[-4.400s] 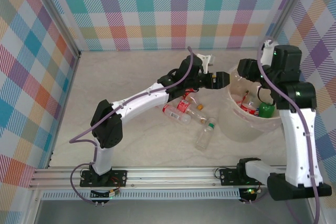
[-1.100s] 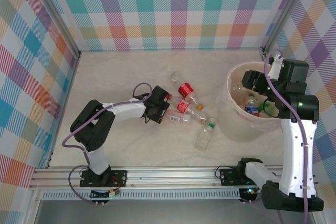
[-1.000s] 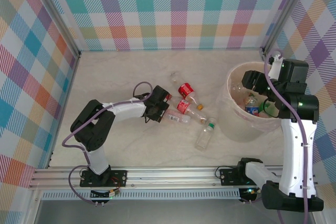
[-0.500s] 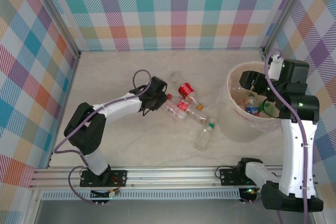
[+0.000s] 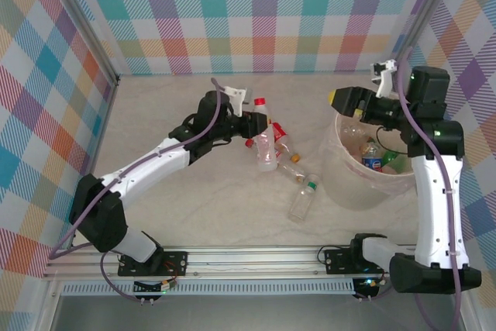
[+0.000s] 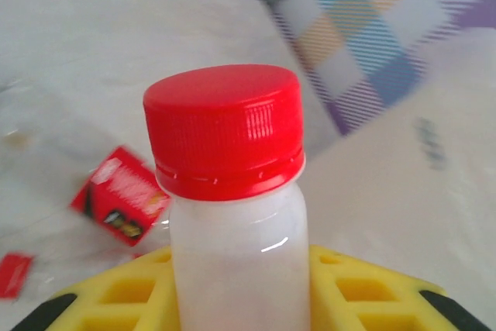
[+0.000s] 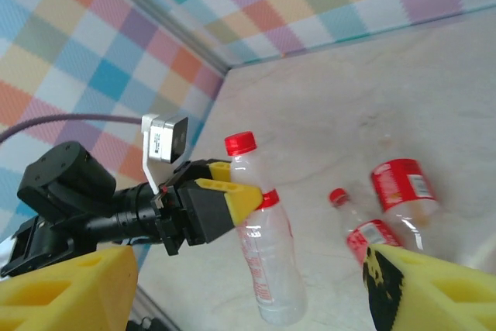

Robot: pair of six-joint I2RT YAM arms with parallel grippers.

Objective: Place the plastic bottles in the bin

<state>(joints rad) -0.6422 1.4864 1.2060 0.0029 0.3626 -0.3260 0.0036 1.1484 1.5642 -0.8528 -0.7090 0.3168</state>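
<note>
My left gripper [image 5: 252,120] is shut on the neck of a clear, red-capped plastic bottle [image 5: 265,145], which hangs upright above the table. In the left wrist view the bottle's neck and cap [image 6: 225,129] sit between the yellow pads [image 6: 364,284]. The right wrist view shows the same bottle [image 7: 267,253] hanging from that gripper. My right gripper [image 5: 341,98] hovers open over the left rim of the cream bin [image 5: 345,187], its yellow fingers [image 7: 70,292] wide apart and holding nothing. The bin holds a blue-labelled bottle [image 5: 372,156] and a green one [image 5: 392,162].
Three more bottles lie on the table between the held bottle and the bin: a red-labelled one [image 5: 279,136], an orange-capped one [image 5: 293,172] and a green-capped one [image 5: 302,199]. Checked walls close the back and sides. The left and far parts of the table are bare.
My left gripper has taken the bottle off the table and raised it upright. My right gripper has swung left over the bin's rim.
</note>
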